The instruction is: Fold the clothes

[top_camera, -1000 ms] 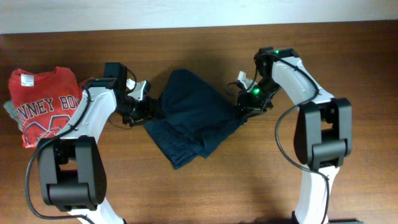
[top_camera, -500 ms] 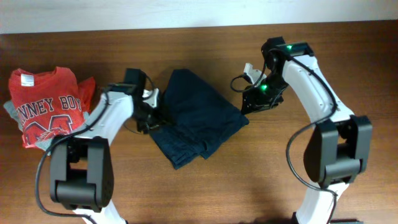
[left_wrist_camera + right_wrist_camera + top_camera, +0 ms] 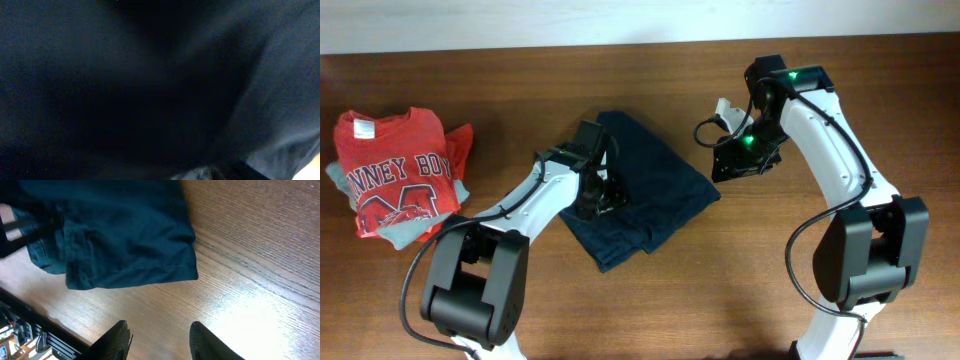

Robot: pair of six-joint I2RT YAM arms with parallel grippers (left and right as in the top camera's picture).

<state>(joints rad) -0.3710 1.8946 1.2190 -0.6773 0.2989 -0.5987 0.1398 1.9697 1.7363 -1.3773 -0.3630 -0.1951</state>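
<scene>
The dark navy clothes (image 3: 655, 190) lie folded in a rough diamond at the table's middle. My left gripper (image 3: 596, 192) is down on the garment's left part. The left wrist view is filled with dark navy fabric (image 3: 250, 75), so its jaws do not show. My right gripper (image 3: 728, 160) is open and empty, just right of the garment's right corner. In the right wrist view its two fingers (image 3: 160, 337) are spread over bare wood, with the garment's hemmed edge (image 3: 115, 235) a little beyond them.
A red T-shirt with white lettering (image 3: 395, 175) lies at the far left on a grey garment (image 3: 418, 232). The wooden table (image 3: 740, 280) runs to a pale wall edge (image 3: 620, 20) at the back.
My left gripper has moved right, from the garment's left edge onto its top. My right gripper has drawn back from the garment's right corner and stands apart from it.
</scene>
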